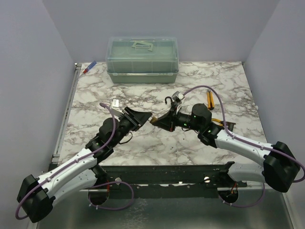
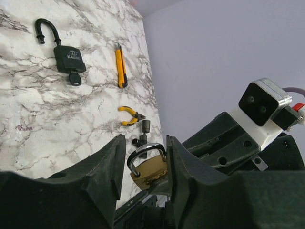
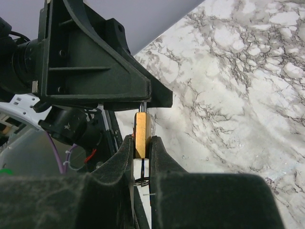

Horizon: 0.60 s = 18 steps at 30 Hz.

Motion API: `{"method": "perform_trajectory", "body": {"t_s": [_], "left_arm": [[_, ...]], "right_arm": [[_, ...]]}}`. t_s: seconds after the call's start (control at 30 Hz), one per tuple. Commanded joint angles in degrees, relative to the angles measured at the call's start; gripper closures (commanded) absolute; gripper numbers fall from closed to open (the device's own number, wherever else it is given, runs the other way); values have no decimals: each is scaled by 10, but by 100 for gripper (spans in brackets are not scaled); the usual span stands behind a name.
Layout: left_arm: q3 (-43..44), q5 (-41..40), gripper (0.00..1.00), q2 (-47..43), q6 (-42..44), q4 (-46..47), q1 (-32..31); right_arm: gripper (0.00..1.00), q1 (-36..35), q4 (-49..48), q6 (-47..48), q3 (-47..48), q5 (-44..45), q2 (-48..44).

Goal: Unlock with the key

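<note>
Right end effector (image 3: 142,141) is clamped on the body of the small brass padlock (image 3: 142,135). Left end effector (image 2: 145,143) stands part open, fingers flanking its shackle. At 10 o'clock in the left wrist view, the key (image 2: 75,79) sits in the black padlock (image 2: 69,58), flat on the worktop (image 2: 43,119).

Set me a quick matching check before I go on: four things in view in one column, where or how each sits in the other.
Things:
1. brass padlock
2. black padlock
3. utility knife
4. storage box

Places or states:
A. at the far edge of the marble table, lid on
B. clamped in the right gripper
C. lying on the table, shackle open, key at its base
D. yellow, lying on the table

Pairs: 1-B, 2-C, 3-D, 4-A
</note>
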<state>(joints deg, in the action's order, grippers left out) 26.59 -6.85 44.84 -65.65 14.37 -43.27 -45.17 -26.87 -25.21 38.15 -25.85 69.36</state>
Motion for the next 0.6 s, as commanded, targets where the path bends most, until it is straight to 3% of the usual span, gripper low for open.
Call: {"method": "perform_trajectory", "body": {"t_s": [0.0, 0.57], "left_arm": [[20, 9, 59, 16, 3, 21, -2], [40, 18, 71, 61, -27, -9, -2]], "right_arm": [[100, -1, -10, 14, 13, -29, 7], [100, -1, 87, 132, 31, 51, 5]]}}
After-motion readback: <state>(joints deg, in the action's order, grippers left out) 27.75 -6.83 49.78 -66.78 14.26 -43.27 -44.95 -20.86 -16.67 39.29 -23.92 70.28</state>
